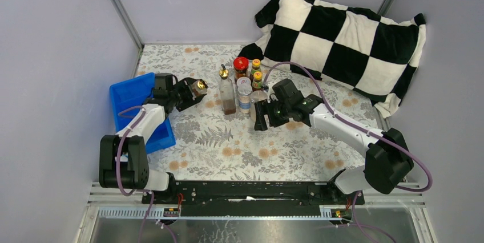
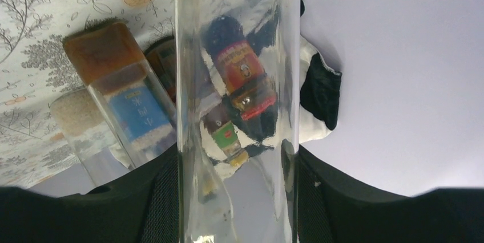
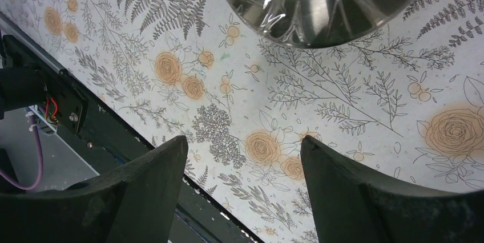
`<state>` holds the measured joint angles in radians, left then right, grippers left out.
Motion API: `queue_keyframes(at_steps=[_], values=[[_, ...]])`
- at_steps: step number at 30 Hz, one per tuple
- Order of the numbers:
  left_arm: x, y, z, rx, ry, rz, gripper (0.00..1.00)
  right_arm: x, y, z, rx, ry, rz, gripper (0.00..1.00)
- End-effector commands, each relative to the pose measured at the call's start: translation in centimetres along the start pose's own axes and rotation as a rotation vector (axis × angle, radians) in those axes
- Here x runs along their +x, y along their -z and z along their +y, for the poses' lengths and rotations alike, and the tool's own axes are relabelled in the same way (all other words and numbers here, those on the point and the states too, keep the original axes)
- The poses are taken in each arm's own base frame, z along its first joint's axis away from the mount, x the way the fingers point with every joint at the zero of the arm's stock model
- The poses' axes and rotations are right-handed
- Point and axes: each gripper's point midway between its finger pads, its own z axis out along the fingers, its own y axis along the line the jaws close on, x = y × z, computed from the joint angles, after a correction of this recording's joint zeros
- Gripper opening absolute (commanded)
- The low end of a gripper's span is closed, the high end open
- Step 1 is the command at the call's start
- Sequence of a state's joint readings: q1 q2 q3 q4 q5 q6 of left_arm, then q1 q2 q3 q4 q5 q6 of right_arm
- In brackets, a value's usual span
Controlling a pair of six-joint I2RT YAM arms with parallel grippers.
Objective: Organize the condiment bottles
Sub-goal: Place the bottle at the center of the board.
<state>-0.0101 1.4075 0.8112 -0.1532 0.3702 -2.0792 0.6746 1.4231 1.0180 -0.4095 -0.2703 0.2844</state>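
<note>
Gleaming clear, a gold-spouted bottle (image 2: 237, 83) fills the left hand (image 1: 189, 92)

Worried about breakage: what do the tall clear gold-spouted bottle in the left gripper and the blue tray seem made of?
The tall clear gold-spouted bottle: glass or hard clear plastic, glossy; it is see-through and distorts what is behind it, but I cannot tell which. The blue tray: probably moulded plastic, smooth, uniformly coloured, with thin walls.

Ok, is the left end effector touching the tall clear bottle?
Touching: left wrist view shows the tall clear bottle wedged between left end effector fingers.
</note>
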Motion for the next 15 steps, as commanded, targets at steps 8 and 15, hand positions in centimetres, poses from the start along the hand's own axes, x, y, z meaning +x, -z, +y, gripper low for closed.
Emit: queue_keyframes(at_steps=[8,15], values=[[2.5,4.3,-0.6,0.034,0.151,0.090,0.00,-2.2,2.3,2.8,-0.080,0.129,-0.124,0.78],[0.9,5.9,1.6,0.023,0.157,0.065,0.00,-3.9,4.2,7.0,-0.211,0.298,-0.283,0.77]])
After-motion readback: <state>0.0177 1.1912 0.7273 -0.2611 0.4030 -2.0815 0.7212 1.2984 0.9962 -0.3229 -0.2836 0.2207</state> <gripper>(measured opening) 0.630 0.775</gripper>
